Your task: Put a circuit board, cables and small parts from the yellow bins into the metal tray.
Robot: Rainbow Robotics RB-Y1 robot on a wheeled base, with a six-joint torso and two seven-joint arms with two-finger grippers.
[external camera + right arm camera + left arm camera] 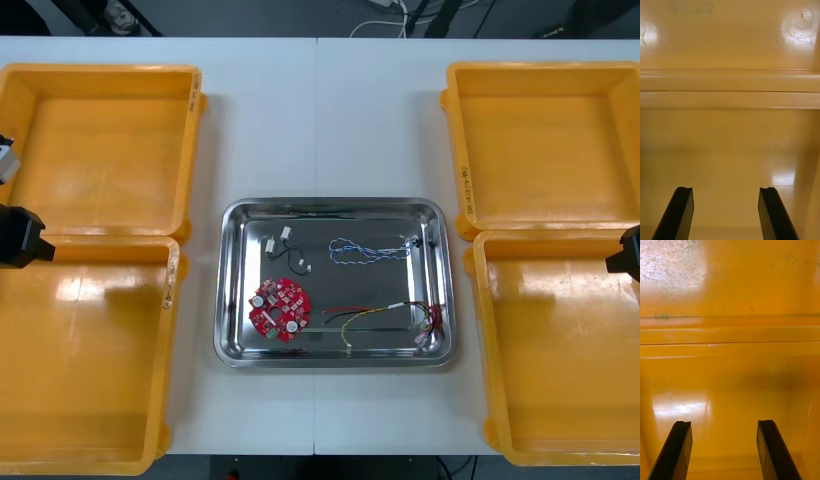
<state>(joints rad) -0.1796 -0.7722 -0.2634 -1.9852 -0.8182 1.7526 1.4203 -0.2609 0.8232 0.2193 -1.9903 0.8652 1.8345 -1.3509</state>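
Note:
The metal tray (232, 345) lies at the table's middle. In it are a round red circuit board (280, 308), a short black cable (289, 254), a twisted blue and white cable (365, 250) and a red and yellow cable (385, 317). My left gripper (724, 450) hangs open over the floor of the near left yellow bin (730, 386), its arm at the front view's left edge (20, 238). My right gripper (725, 213) hangs open over the near right yellow bin (730, 150), its arm at the right edge (628, 252). Nothing lies between either pair of fingers.
Four yellow bins flank the tray: far left (100, 150), near left (85, 360), far right (545, 145), near right (560, 360). In both wrist views the touching rims of two bins (730, 90) (730, 337) run across beyond the fingers.

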